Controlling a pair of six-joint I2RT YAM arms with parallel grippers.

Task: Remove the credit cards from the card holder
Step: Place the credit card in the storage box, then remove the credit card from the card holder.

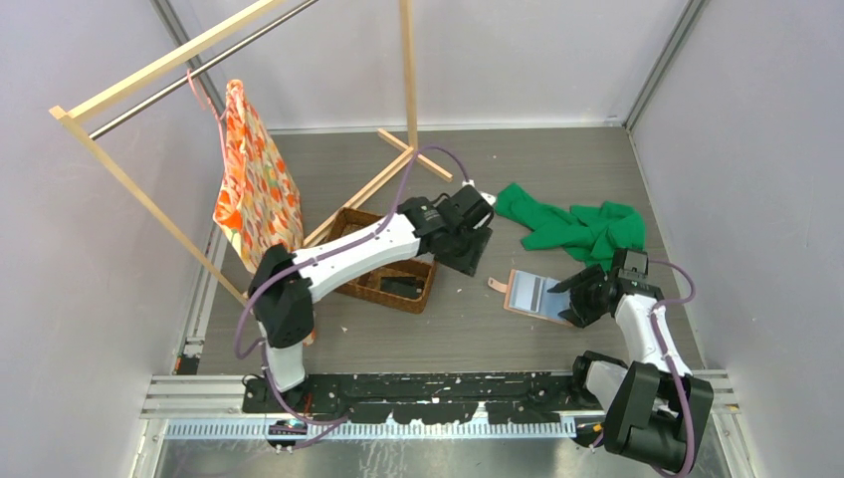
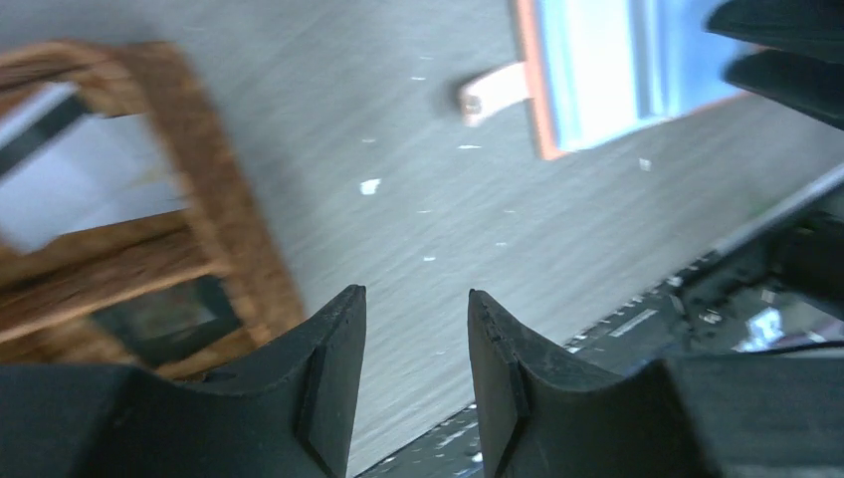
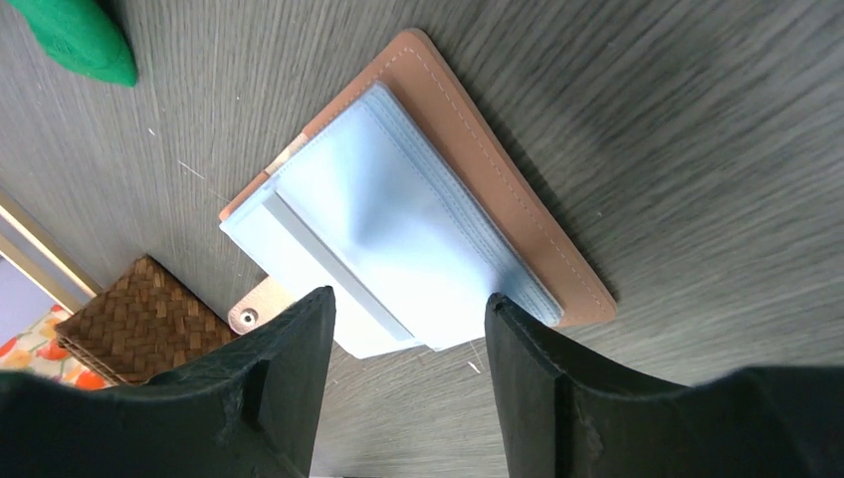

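Observation:
The card holder [image 1: 535,296] lies open on the table right of centre, salmon leather outside [image 3: 503,169] with pale grey-blue sleeves [image 3: 398,229] facing up and its strap tab [image 2: 492,92] pointing left. I cannot tell whether a card sits in the sleeves. My right gripper [image 3: 408,299] is open and empty, its fingertips over the holder's right end. My left gripper [image 2: 416,294] hangs open and empty over bare table between the basket and the holder [image 1: 470,254]. A white card [image 2: 80,189] and a dark card [image 2: 169,319] lie in the basket.
A brown woven basket [image 1: 363,261] stands left of centre. Beyond the holder a green cloth [image 1: 582,229] lies crumpled. A wooden clothes rack [image 1: 408,80] with an orange patterned bag [image 1: 257,189] fills the back left. The black base rail [image 1: 438,393] runs along the near edge.

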